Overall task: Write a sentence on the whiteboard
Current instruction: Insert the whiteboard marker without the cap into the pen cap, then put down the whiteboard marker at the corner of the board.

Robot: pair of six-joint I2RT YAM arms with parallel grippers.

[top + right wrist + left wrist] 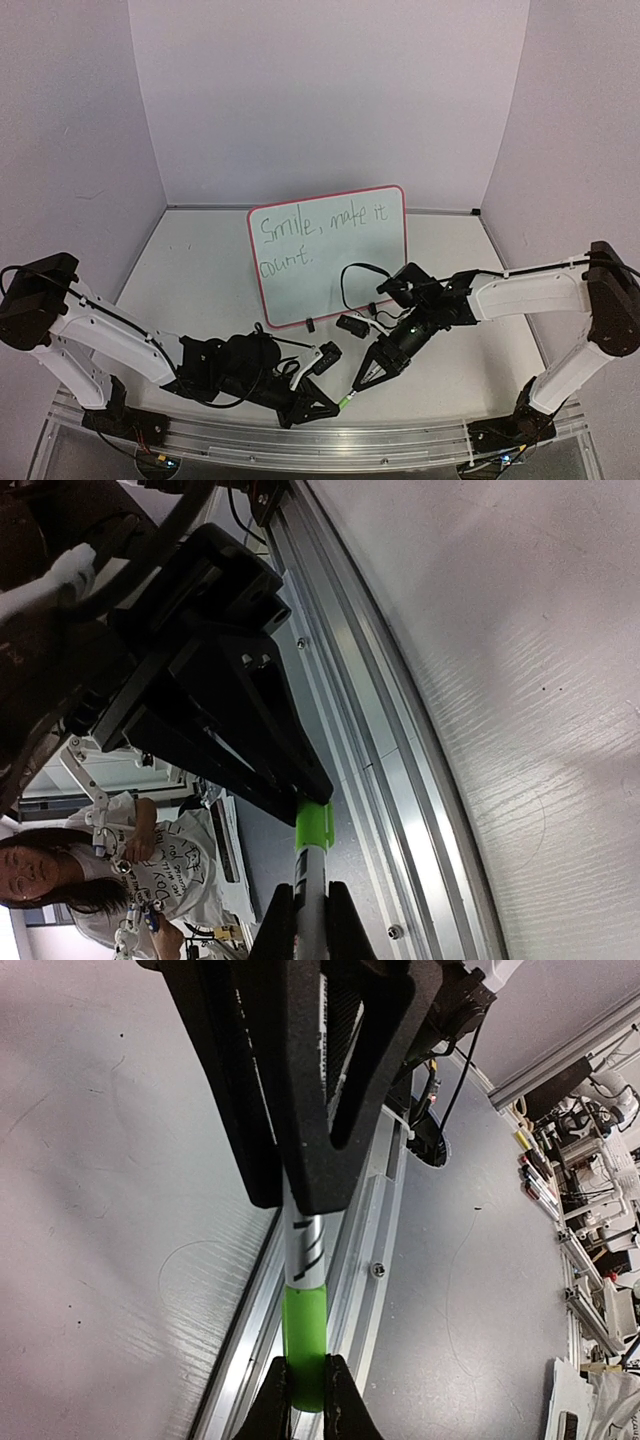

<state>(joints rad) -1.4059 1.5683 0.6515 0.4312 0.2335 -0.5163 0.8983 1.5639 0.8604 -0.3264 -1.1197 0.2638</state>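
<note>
The whiteboard (330,255) stands upright at the middle back of the table, red-pink rim, on black clip feet. The sentence (320,225) "Smile, make it count." is on it in thin green letters, two lines. A marker with a silver barrel (305,1245) and a green cap (305,1345) is held low over the table's near edge. My left gripper (305,1400) is shut on the green cap. My right gripper (308,925) is shut on the barrel (312,880), just behind the cap (313,825). In the top view the grippers meet tip to tip, left (322,405) and right (362,382).
An aluminium rail (330,435) runs along the near table edge under the marker. My right wrist camera is in front of the board's right foot. Pale walls close the back and both sides. A person (60,880) sits beyond the table edge.
</note>
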